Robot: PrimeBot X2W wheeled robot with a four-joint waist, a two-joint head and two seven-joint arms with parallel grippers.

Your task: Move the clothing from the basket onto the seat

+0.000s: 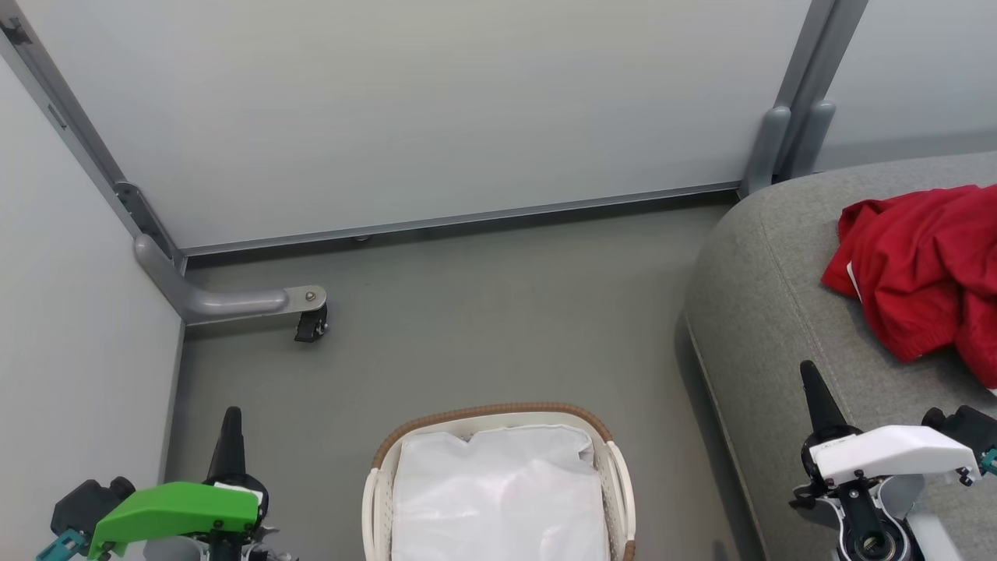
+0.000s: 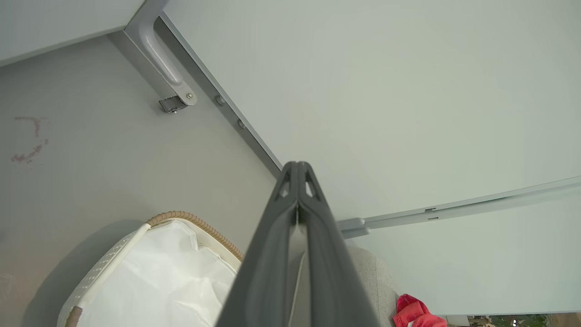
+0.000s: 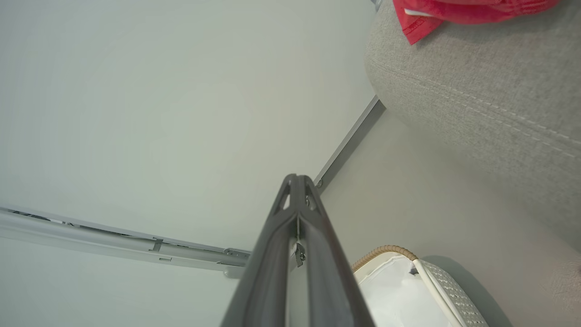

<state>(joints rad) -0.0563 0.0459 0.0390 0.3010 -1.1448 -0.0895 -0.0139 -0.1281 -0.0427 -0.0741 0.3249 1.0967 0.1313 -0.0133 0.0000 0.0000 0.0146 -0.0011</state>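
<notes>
The red clothing (image 1: 927,269) lies crumpled on the grey seat (image 1: 771,312) at the right; its edge shows in the right wrist view (image 3: 454,11) and the left wrist view (image 2: 415,313). The white basket (image 1: 619,475) with a brown woven rim stands on the floor at bottom centre, holding only its white cloth liner (image 1: 498,491). My left gripper (image 1: 231,425) is shut and empty at the lower left, left of the basket. My right gripper (image 1: 810,382) is shut and empty at the lower right, over the seat's front edge.
Pale partition walls (image 1: 428,109) close off the back and left. A grey panel foot with a black caster (image 1: 311,323) juts onto the grey floor (image 1: 483,312) at the left. Bare floor lies between basket, wall and seat.
</notes>
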